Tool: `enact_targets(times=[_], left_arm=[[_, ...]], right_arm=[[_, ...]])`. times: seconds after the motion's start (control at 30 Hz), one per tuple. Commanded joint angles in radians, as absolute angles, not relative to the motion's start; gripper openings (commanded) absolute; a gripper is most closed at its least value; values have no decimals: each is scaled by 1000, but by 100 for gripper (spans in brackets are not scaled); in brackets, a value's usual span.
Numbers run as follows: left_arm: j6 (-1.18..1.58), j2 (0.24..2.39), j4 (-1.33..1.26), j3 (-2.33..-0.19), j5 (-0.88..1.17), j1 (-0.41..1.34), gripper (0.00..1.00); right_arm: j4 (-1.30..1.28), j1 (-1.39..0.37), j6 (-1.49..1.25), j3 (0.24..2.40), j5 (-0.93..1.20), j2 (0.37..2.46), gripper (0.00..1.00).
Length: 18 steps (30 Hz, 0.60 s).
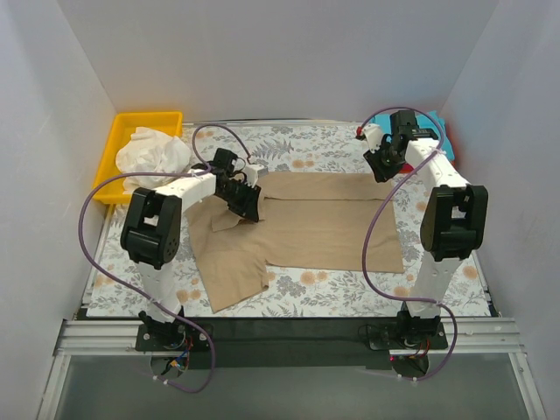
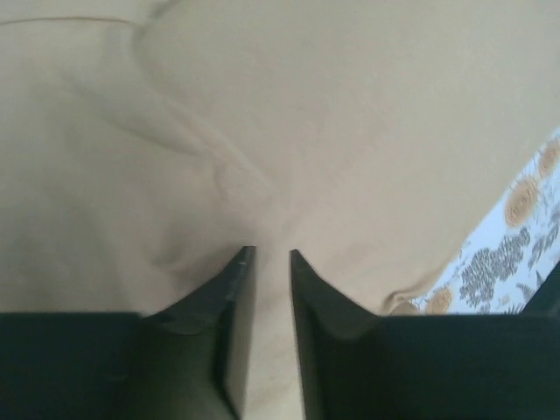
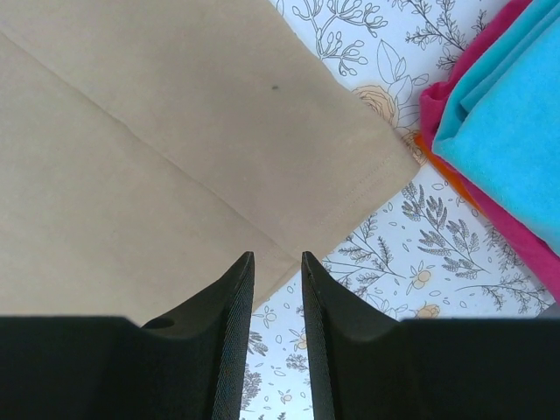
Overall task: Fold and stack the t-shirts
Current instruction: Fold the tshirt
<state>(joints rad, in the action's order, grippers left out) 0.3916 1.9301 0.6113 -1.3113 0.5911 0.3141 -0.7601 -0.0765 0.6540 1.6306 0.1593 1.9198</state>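
Observation:
The large tan-khaki t-shirt (image 1: 324,219) lies spread on the flower-printed cloth, its left part rumpled and one sleeve pointing to the near left. My left gripper (image 1: 248,203) sits on that rumpled part. In the left wrist view the jaws (image 2: 272,254) stand close together with tan cloth (image 2: 306,114) between them, and creases run to the tips. My right gripper (image 1: 382,166) hovers at the shirt's far right corner (image 3: 157,157), narrowly open and empty (image 3: 277,256). The teal t-shirt (image 3: 516,114) lies on the red-pink one (image 3: 435,105) at the far right. The white t-shirt (image 1: 153,150) is bunched in a bin.
A yellow bin (image 1: 149,116) stands at the far left corner. The flower-printed cloth (image 1: 324,293) covers the table. White walls close in the left, back and right. The teal and red-pink pile also shows in the top view (image 1: 435,122).

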Motion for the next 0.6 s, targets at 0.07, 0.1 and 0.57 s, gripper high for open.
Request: enact_targets(times=[0.07,0.1,0.57], left_arm=[[344,1801,670,-1322,715,327,33],[325,1764,682,-1325,732,327,34],[-71,1223,1003,-948,519,279,48]], right_arm=[[-804,-72,689,1631,178,1856,31],[-827,-74,698,1626,192,1842,32],[-879,-132,953,947,126,1359,53]])
